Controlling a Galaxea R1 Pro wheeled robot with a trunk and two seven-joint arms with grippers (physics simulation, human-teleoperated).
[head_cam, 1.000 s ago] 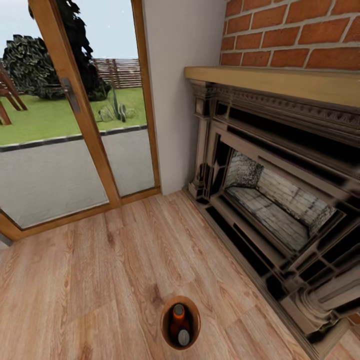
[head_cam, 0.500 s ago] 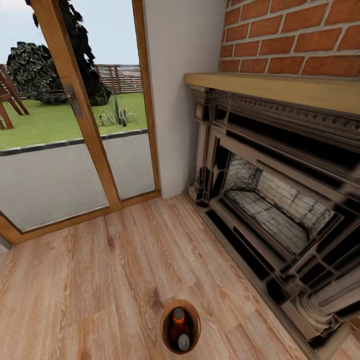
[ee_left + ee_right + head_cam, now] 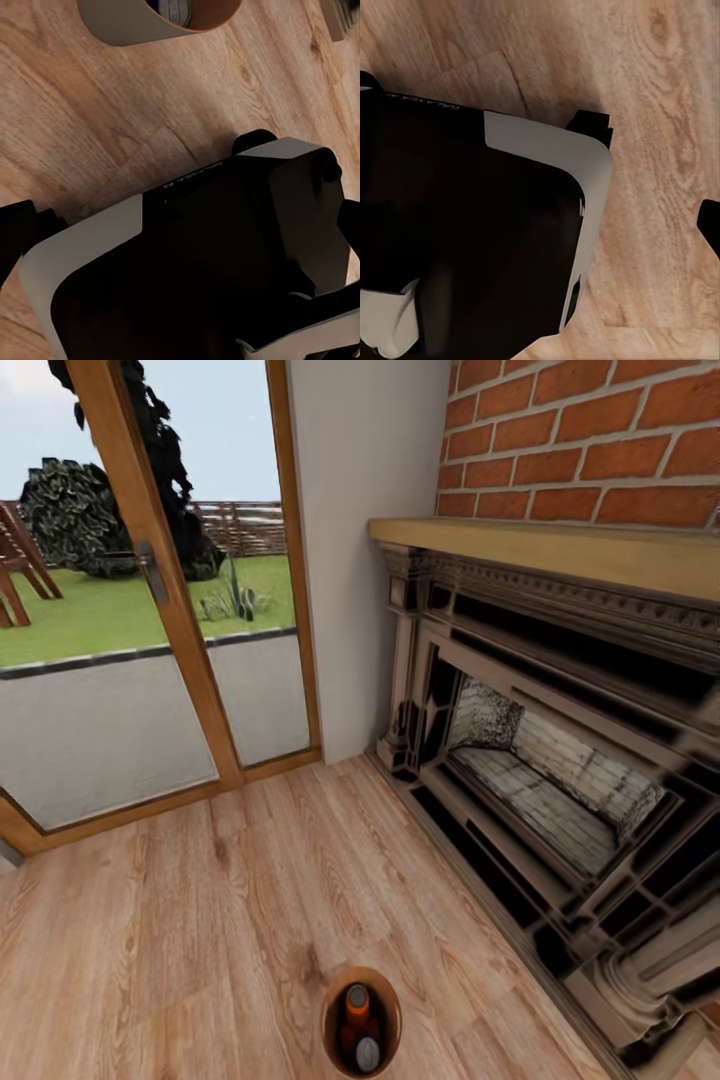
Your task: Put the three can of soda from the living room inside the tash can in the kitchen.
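Head view puts the tash can (image 3: 361, 1022) on the wood plank floor (image 3: 180, 940) before you, beside the fireplace (image 3: 540, 780), with two cans of soda (image 3: 357, 1000) inside it, one orange-bodied, both grey-topped. In your left wrist view the tash can's rim (image 3: 127, 22) sits beyond the robot's black-and-white base (image 3: 195, 255). You cannot tell whether either end effector is released or clenched.
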